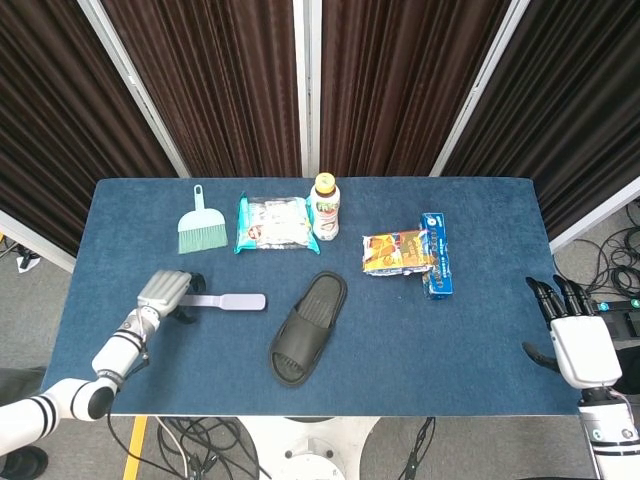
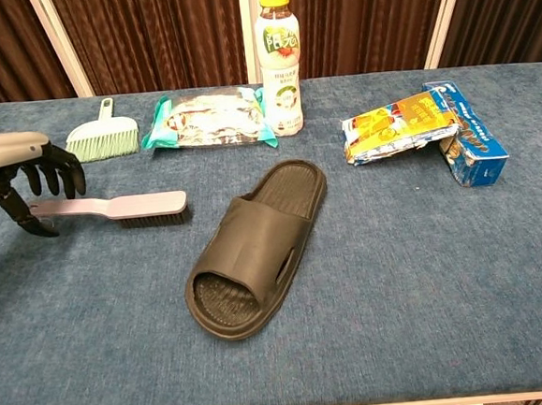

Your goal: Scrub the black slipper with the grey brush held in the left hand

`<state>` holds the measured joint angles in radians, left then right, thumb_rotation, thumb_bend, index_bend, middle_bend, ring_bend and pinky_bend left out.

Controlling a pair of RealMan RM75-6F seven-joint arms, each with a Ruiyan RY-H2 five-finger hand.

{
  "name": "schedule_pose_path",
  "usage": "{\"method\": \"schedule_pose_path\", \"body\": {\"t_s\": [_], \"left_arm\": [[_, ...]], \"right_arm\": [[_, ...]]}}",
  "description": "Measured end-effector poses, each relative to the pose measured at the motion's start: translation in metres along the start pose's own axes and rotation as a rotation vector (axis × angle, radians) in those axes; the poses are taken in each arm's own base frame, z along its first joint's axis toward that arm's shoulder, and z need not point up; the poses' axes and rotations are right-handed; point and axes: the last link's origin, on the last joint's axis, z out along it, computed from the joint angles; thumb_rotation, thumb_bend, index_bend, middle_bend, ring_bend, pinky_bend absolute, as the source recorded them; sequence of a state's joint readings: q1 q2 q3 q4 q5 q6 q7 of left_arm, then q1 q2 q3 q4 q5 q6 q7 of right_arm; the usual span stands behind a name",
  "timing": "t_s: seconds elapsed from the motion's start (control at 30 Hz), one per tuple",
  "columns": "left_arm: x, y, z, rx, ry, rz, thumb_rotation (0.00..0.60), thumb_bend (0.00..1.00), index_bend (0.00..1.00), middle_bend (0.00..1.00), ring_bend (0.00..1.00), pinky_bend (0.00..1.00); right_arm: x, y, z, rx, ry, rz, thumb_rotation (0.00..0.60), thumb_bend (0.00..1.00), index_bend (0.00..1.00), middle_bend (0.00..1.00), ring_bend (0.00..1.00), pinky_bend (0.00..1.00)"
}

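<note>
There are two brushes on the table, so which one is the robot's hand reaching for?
The grey brush, long-handled and lying flat beside the slipper; the left hand is at its handle. The green brush sits apart, further back.

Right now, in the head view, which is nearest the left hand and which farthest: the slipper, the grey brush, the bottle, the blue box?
From the left hand, nearest first:
1. Grey brush, right at the hand, its handle at the fingers.
2. Slipper, mid-table, toward the front.
3. Bottle, at the back, middle.
4. Blue box, far over on the right side.
</note>
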<state>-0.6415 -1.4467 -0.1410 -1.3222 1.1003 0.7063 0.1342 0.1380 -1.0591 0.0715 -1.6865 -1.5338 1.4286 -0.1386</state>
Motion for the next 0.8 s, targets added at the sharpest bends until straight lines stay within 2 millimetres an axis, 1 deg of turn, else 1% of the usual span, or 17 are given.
{"method": "schedule_pose_path", "body": {"t_s": [0.13,0.3,0.57,0.7,0.8], "left_arm": [[-0.003,0.0,0.004,0.022,-0.023,0.019,0.6,0.09,0.46,0.52,0.41,0.43],[-0.006,0.007,0.005,0.022,-0.051,0.02,0.6,0.1,0.49,0.57,0.46,0.5],[-0.009,0.015,0.008,0.011,-0.09,0.015,0.6,0.13,0.51,0.6,0.5,0.52],[-0.01,0.016,0.009,0.011,-0.113,0.018,0.6,0.15,0.56,0.64,0.54,0.57],[-0.01,0.018,0.008,0.006,-0.124,0.009,0.6,0.17,0.6,0.67,0.57,0.58]], "right_arm": [[-0.001,0.001,-0.001,-0.001,-0.003,0.003,0.6,0.07,0.04,0.16,0.03,0.08],[-0.003,0.001,-0.001,-0.002,-0.006,0.008,0.6,0.07,0.04,0.16,0.03,0.08],[-0.004,0.006,-0.003,-0.022,-0.005,0.013,0.6,0.07,0.04,0.16,0.03,0.08],[-0.005,0.008,-0.004,-0.024,-0.005,0.015,0.6,0.07,0.04,0.16,0.03,0.08],[-0.006,0.008,-0.004,-0.026,-0.007,0.019,0.6,0.07,0.04,0.16,0.03,0.08]]}}
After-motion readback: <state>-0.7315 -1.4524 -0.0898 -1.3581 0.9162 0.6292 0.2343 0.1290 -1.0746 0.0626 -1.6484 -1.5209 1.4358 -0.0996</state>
